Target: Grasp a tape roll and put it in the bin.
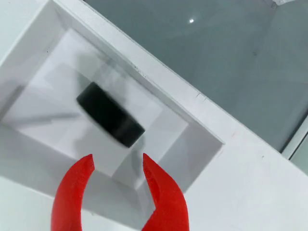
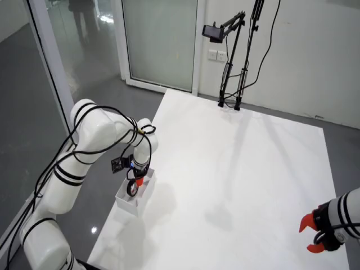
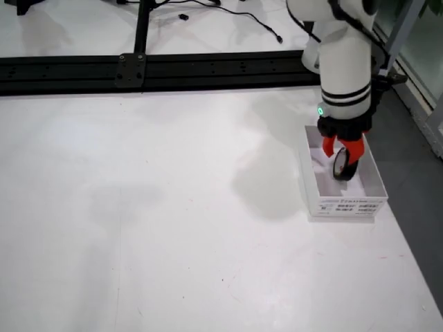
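The bin [image 1: 168,79] is a small white open box, and the working arm reaches down over it. In the view that rides on the hand, the two red fingers [image 1: 72,192] of the hand [image 1: 117,159] stand spread apart with nothing between them, so the hand is open. Their tips hang just above the bin's opening.

The tape roll [image 1: 110,115] is black and sits inside the bin's walls, beyond the fingertips and clear of them. It looks smeared in this view, so I cannot tell whether it lies on the bin's floor. In the view from the side, the roll [image 3: 341,164] stands on edge right at the fingertips, within the bin [image 3: 346,205] and nearer its far end than the labelled end. Contact cannot be told from there.

The bin stands on the white surface [image 3: 173,207], close to that surface's edge. From the high view, a second arm [image 2: 337,222] stands well apart from the bin at the opposite edge, and a black camera stand [image 2: 230,56] rises at the far end.
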`<move>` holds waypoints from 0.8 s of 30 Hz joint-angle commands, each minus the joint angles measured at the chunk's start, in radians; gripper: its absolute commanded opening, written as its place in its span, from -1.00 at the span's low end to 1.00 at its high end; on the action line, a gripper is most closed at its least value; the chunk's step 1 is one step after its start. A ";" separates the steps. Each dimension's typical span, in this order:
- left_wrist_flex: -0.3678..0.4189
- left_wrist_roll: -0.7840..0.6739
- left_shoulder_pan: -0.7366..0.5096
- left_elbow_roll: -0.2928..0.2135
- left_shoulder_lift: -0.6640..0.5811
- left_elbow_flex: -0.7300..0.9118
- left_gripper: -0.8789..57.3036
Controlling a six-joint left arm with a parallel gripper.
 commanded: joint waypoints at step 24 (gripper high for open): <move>0.301 0.026 -0.461 0.041 -0.505 -0.034 -0.99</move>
